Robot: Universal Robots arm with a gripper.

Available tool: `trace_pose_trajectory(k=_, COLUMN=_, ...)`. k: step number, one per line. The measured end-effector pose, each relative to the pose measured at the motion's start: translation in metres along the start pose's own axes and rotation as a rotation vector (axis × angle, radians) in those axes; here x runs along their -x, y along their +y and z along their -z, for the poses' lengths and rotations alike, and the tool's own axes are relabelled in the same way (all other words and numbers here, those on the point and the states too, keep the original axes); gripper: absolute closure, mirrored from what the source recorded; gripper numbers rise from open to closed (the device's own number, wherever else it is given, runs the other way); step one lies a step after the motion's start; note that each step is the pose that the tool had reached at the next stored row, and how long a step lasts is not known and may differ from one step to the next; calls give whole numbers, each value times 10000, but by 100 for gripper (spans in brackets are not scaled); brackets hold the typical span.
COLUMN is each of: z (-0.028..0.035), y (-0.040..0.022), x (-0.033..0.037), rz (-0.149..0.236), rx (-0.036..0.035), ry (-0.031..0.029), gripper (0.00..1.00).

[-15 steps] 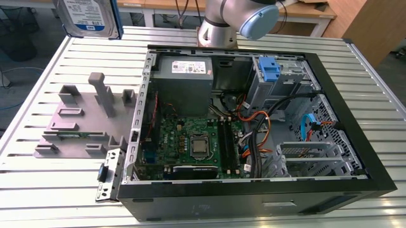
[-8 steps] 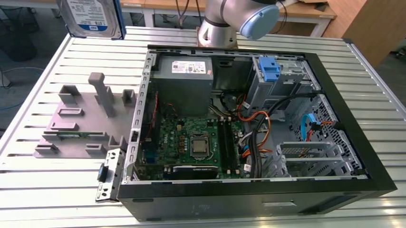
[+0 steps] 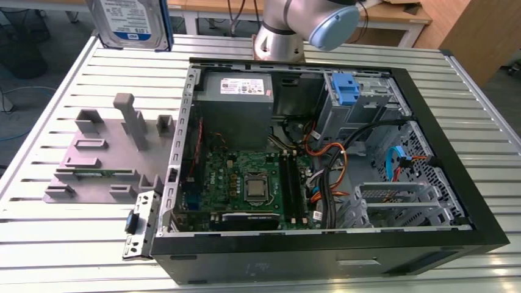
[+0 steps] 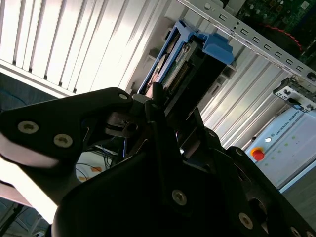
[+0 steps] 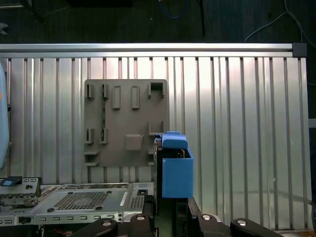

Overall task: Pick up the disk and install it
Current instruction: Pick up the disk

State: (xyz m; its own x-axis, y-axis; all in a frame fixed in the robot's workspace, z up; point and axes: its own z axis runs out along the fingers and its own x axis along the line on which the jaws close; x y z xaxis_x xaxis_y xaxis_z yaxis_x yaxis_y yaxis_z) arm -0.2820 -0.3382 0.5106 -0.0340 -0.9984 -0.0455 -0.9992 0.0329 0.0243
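Open computer case (image 3: 285, 256) beside grey fixture (image 3: 89, 165) (on slatted table (image 3: 49, 232))

Top edge crops the disk (image 3: 130, 23) (exterior view)

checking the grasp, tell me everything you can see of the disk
The disk is a flat silver-grey drive with a white-and-blue label on its face, framed by a blue plastic caddy. It stands on edge in the air over the slatted table, at the exterior view's left, outside the open computer case. In the second wrist view the gripper clamps it between black fingers, and a blue end tab juts out beyond them.
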Motion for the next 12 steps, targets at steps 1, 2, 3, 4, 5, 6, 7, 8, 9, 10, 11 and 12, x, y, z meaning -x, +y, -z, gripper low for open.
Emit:
trace_pose_trajectory(k=1, z=0, y=-25, x=1, rz=1, rx=0, ry=-1, gripper=65)
trace_pose_trajectory(k=2, z=1, y=-50, x=2, rz=0, rx=0, ry=-1, gripper=65)
trace_pose_trajectory(k=3, z=2, y=-75, x=3, rz=-1, rx=1, ry=-1, gripper=65)
trace_pose_trajectory(k=4, z=2, y=-96, x=4, rz=-1, rx=1, ry=0, gripper=65)
trace_pose_trajectory(k=5, z=3, y=-116, x=4, rz=-1, rx=1, ry=0, gripper=65)
trace_pose_trajectory(k=6, z=3, y=-136, x=5, rz=-1, rx=1, ry=0, gripper=65)
trace_pose_trajectory(k=7, z=3, y=-153, x=5, rz=-1, rx=1, ry=0, gripper=65)
trace_pose_trajectory(k=8, z=3, y=-167, x=6, rz=-1, rx=0, ry=-1, gripper=65)
trace_pose_trajectory(k=9, z=3, y=-179, x=6, rz=0, rx=0, ry=-1, gripper=65)
trace_pose_trajectory(k=10, z=4, y=-188, x=6, rz=0, rx=1, ry=0, gripper=65)
trace_pose_trajectory(k=11, z=4, y=-195, x=7, rz=0, rx=0, ry=0, gripper=65)
trace_pose_trajectory(k=12, z=4, y=-203, x=7, rz=0, rx=1, ry=0, gripper=65)
